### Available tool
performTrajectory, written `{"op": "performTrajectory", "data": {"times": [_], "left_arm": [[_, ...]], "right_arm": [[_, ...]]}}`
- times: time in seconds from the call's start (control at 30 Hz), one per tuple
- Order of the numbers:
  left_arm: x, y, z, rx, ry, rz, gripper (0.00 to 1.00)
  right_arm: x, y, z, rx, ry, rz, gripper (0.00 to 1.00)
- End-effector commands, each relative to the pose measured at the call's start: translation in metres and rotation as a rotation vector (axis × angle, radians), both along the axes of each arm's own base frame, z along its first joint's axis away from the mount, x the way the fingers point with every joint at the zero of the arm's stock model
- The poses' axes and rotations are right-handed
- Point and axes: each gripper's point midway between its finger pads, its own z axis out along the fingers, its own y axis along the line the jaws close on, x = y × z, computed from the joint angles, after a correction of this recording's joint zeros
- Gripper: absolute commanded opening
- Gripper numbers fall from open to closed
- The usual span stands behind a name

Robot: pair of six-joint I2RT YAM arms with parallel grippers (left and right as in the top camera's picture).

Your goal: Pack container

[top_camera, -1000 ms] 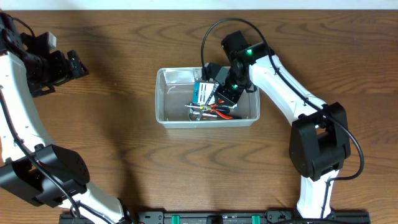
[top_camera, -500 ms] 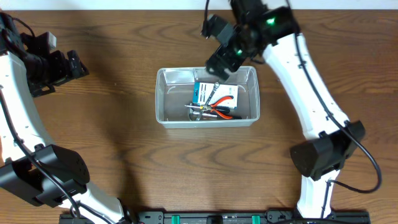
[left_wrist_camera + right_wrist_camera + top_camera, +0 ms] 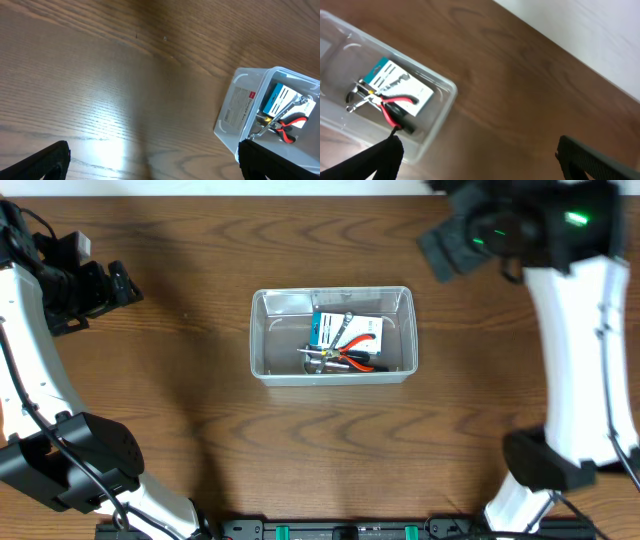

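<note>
**Overhead: container sits mid-desk, both grippers off it**

The container [image 3: 278, 348] lies at the middle of the desk [image 3: 200, 430]. Its long axis runs left to right, parallel to the desk's far edge. Inside, toward its right half, a blue-and-white box [image 3: 362, 335] lies flat. Red-handled pliers [image 3: 355, 362] and a silver tool [image 3: 342, 323] lie on and beside the box.

The right gripper [image 3: 445, 250] hangs near the far edge, beyond the container's far right corner. It looks blurred and large, so probably raised well above the desk. In the right wrist view its jaws stand as wide as they go, with nothing between them, and the container shows down to their left.

The left gripper [image 3: 122, 283] is near the desk's left edge, well apart from the container. Its jaws are likewise spread and empty in the left wrist view.

By my reading the right arm is the nearer one. To reach the container it would come back toward the near-left and down across the short right wall. Whether anything more is to go in, these views do not tell.
</note>
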Motion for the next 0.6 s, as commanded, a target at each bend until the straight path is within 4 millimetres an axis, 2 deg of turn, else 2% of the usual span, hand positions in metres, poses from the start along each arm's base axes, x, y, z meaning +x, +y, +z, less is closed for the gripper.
{"op": "performTrajectory", "data": {"times": [0.0,0.17,0.37,0.47,0.57], "left_arm": [[0.000,0.001,-0.004,0.004,0.012,-0.004,0.98],[0.000,0.001,-0.004,0.004,0.012,-0.004,0.98],[0.000,0.001,-0.004,0.004,0.012,-0.004,0.98],[0.000,0.001,-0.004,0.004,0.012,-0.004,0.98],[0.000,0.001,-0.004,0.004,0.012,-0.004,0.98]], "right_arm": [[-0.036,-0.033,0.050,0.070,-0.119,-0.156,0.99],[-0.090,-0.086,0.087,0.058,-0.231,-0.417,0.99],[-0.143,-0.097,0.118,0.165,-0.350,-0.478,0.99],[-0.161,-0.100,0.116,0.179,-0.352,-0.492,0.99],[-0.178,-0.105,0.097,0.150,-0.307,-0.502,0.99]]}}
